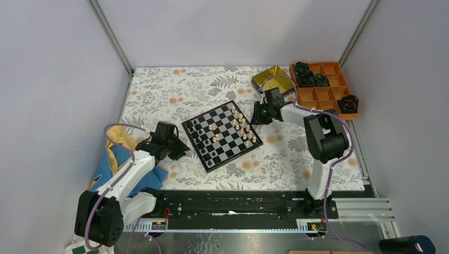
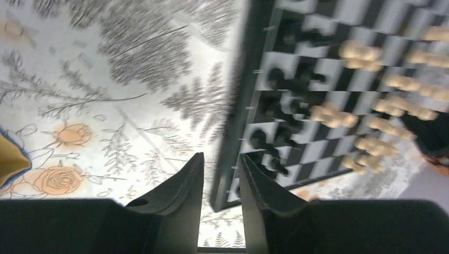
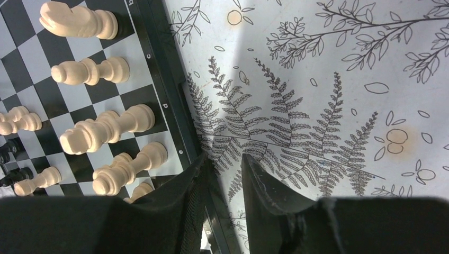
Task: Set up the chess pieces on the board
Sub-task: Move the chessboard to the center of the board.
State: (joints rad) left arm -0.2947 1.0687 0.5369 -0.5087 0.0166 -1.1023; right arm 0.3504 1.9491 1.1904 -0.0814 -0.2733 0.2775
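Left pincer and right pincer both slightly parted, gripping nothing, each at the rim of the board, with black pieces just ahead-right of left and tan pieces just left of right; looks mid-setup, next: straddle a stray piece, then close.

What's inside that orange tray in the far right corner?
Four bulky black objects sit in separate compartments of the orange tray; the remaining compartments look empty. What the objects are is too small to tell, and anything beneath them is covered.
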